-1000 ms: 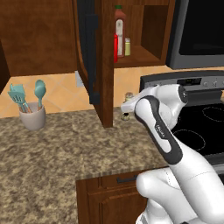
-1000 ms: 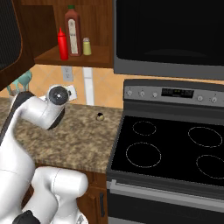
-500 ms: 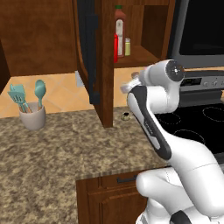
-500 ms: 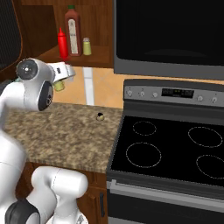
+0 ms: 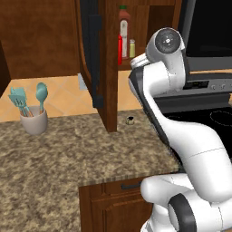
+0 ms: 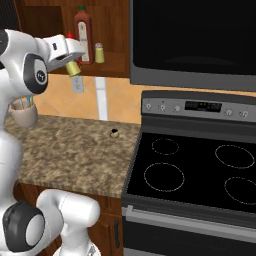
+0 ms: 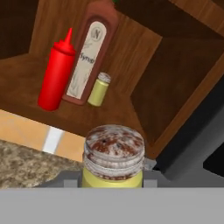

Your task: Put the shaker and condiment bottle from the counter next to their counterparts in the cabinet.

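Shaker carried up toward the cabinet shelf

Your gripper clasped the shaker; you needed to set it upright beside the slim shaker (condiment bottle already shelved).

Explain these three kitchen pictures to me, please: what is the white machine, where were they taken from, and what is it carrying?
The white machine is a robot arm in a computer-drawn kitchen. Two pictures come from cameras behind it, left and right; the third looks along its hand. Its gripper is shut on the shaker, a stubby yellow-green one with a silvery cap, lifted toward the open cabinet. On the shelf stand the condiment bottle, a tall syrup bottle and a slim yellowish shaker. On the counter sit a tiny dark jar and a cup of teal utensils. A black stove stands beside it.
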{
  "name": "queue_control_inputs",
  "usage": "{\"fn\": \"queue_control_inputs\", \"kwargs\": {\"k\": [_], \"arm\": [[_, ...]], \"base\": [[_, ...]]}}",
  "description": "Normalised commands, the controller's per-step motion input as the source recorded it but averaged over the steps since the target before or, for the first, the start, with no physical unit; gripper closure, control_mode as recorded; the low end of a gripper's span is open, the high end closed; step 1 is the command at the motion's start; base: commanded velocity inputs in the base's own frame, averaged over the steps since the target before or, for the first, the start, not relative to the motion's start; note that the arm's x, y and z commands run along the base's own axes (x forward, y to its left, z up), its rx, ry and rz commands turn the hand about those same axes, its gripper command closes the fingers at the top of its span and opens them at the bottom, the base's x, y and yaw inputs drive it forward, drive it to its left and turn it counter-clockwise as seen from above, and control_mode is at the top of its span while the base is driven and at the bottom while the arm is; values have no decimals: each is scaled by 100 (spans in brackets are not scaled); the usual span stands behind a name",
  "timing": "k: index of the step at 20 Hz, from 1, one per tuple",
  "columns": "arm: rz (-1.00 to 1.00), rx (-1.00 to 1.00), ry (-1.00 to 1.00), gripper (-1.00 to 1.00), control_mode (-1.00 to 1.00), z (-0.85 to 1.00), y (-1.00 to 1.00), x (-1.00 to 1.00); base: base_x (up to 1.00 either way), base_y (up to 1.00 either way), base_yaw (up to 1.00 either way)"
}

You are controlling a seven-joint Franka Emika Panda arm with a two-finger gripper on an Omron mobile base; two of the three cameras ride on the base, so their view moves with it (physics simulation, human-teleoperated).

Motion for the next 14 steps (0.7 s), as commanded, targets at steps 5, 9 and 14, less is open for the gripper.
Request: {"fn": "queue_control_inputs", "kwargs": {"k": [5,9,14], "arm": [[-2,-1,-14,100,-100,27,-45,8],[0,7,-4,100,-100,0,-26,2],[0,0,-1,100,-100,1,0,0]], "base": [[0,0,0],[0,0,0],[0,0,0]]}}
